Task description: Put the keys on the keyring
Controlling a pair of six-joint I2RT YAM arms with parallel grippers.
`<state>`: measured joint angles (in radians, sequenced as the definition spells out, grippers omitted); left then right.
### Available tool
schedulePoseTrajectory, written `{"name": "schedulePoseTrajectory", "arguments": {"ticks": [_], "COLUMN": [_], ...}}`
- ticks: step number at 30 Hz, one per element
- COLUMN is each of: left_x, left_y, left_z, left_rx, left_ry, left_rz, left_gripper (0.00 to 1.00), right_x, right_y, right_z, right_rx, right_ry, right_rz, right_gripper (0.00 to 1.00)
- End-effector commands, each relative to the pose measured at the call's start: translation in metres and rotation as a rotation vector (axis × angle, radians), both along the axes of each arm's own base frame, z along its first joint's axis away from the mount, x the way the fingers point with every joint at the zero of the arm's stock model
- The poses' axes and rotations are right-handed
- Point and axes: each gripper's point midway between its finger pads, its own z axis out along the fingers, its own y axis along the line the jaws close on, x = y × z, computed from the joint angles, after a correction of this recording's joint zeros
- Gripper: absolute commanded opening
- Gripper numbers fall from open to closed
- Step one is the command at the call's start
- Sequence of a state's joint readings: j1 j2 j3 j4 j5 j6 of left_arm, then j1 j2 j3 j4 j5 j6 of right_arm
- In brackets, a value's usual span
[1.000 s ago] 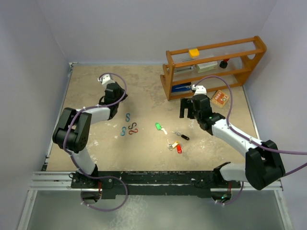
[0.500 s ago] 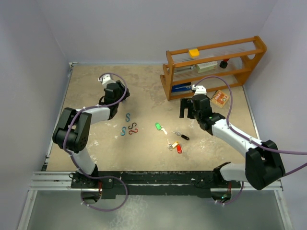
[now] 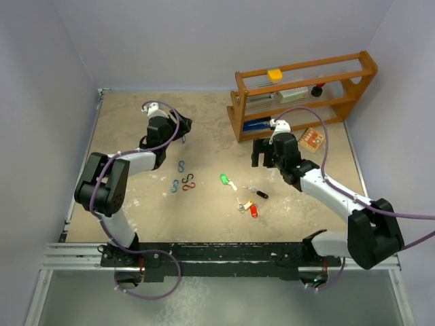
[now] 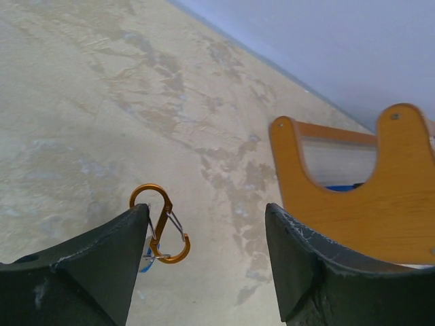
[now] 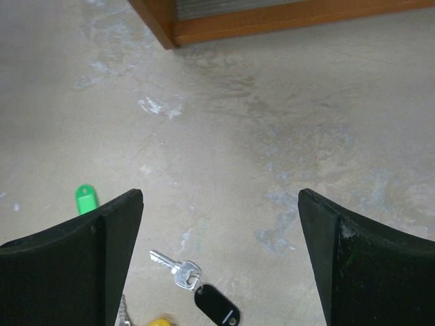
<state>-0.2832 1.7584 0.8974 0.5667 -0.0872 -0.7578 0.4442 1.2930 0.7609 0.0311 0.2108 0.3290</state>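
Note:
My left gripper [image 3: 182, 126] [image 4: 204, 217] is open at the far left of the table. The keyring [image 4: 160, 224], an orange S-shaped clip, shows just inside its left finger [image 4: 102, 265], with a bit of a blue S-shaped clip [image 4: 145, 262] at its lower loop. My right gripper [image 3: 262, 155] [image 5: 221, 204] is open with nothing between its fingers. Below it lies a silver key with a black tag [image 5: 216, 304] [image 3: 259, 193]. A green-tagged key [image 3: 225, 180] [image 5: 85, 199] lies to its left. Yellow-tagged [image 3: 247, 205] and red-tagged [image 3: 254, 211] keys lie nearer the arms' bases.
Four S-shaped clips lie left of the keys: two blue [image 3: 181, 166], one black and one red. A wooden rack [image 3: 302, 95] [image 4: 353, 197] stands at the back right with a small orange box [image 3: 311, 138] beside it. Walls close the left, back and right.
My left gripper has opened and swung to the right and farther back. The orange clip now shows free beside its left finger. The right gripper has shifted slightly.

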Motion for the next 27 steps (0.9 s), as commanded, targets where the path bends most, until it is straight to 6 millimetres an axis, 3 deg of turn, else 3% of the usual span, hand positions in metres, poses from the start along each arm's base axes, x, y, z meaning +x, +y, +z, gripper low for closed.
{"name": "schedulePoseTrajectory", "arguments": {"ticks": [1,10,16,22,27], "left_x": [0.005,-0.002,-0.014,-0.029,-0.035], "left_y": [-0.016,-0.026,-0.038,-0.035,-0.034], "left_z": [0.027,0.045,0.066,0.072,0.078], "left_rx": [-0.125,-0.3,-0.443,-0.466,-0.496], "left_ry": [-0.095,-0.085,-0.088,-0.068,-0.054], "left_rz": [-0.07,-0.079,-0.122,-0.12,-0.115], "left_gripper": [0.68,0.72,0.74,0.75,0.76], "right_x": [0.004,0.013,0.026,0.035,0.051], "right_y": [0.038,0.126,0.168,0.213,0.231], "right_z": [0.032,0.068,0.084,0.086,0.079], "right_rx": [0.131,0.4,0.47,0.445,0.466], "right_ry": [-0.094,-0.195,-0.276,-0.308,-0.356], "right_rz": [0.176,0.472,0.575,0.63,0.587], "right_gripper": [0.96,0.91,0.85,0.82,0.73]}}
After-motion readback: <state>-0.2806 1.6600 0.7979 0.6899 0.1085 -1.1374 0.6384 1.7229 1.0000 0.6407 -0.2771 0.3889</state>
